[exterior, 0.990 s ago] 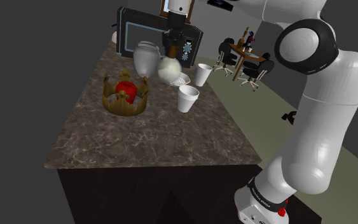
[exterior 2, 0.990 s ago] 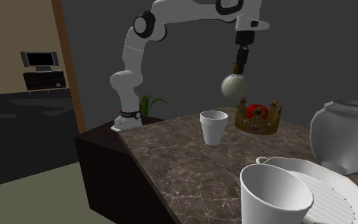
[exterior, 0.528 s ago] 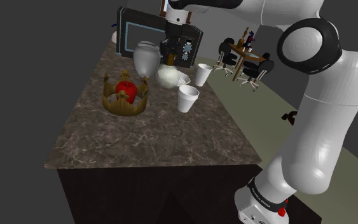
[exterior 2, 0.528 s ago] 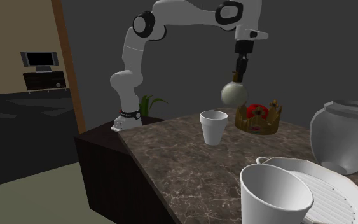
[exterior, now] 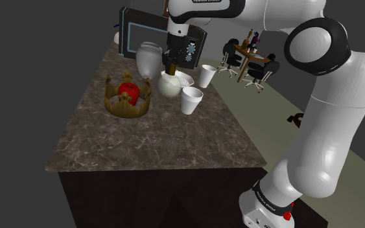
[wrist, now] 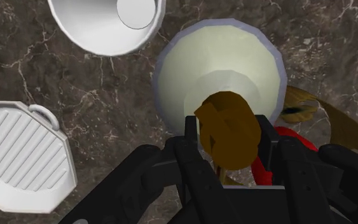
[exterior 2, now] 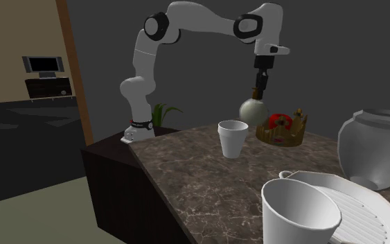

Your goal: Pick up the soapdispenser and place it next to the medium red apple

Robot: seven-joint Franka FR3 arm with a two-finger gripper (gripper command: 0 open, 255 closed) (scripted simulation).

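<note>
In the wrist view, the fingers (wrist: 189, 149) are closed partway on the brown pump cap of the dispenser (wrist: 219, 70). The pale round bulb hangs below the cap, over the marbled worktop (exterior: 148, 142).

Compared with one second ago, the arm has carried the dispenser down and towards the bowl (exterior: 128, 107). In the second exterior view the bulb had hung well above the bowl's spiked rim. It now sits level with that rim and just beside it. We judge that it is still a little short of the worktop, though we cannot see whether it touches.

The apple (exterior: 129, 91) lies inside the bowl, so the bowl wall stands between it and the dispenser.

A cup (exterior: 192, 100) stands near the bulb on the other side, and a ribbed dish (wrist: 18, 156) and a vase (exterior: 148, 58) lie beyond.

We take the carry to be nearly over. What remains is a short descent and a release, keeping clear of the rim and the cup.
</note>
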